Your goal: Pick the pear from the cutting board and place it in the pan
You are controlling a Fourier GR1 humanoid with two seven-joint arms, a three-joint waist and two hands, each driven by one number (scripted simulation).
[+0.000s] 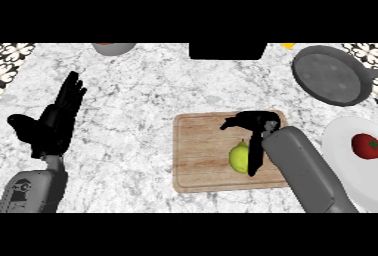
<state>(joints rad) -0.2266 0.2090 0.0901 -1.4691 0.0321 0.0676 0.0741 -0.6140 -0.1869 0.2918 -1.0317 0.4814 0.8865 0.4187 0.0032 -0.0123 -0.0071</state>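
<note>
A yellow-green pear (238, 158) lies on the wooden cutting board (203, 155) at the counter's middle. My right hand (255, 124) hangs over the board just behind the pear. Its thumb runs straight along the pear's right side and its fingers point left, apart from the fruit. The hand is open and the pear rests on the board. The dark grey pan (332, 75) sits at the back right with nothing in it. My left hand (56, 120) rests open at the left, fingers up.
A white plate (341, 161) with a red tomato (365, 146) stands right of the board, close to my right forearm. A grey bowl (114, 48) and a black box (227, 51) sit at the back edge. Bare marble lies between board and pan.
</note>
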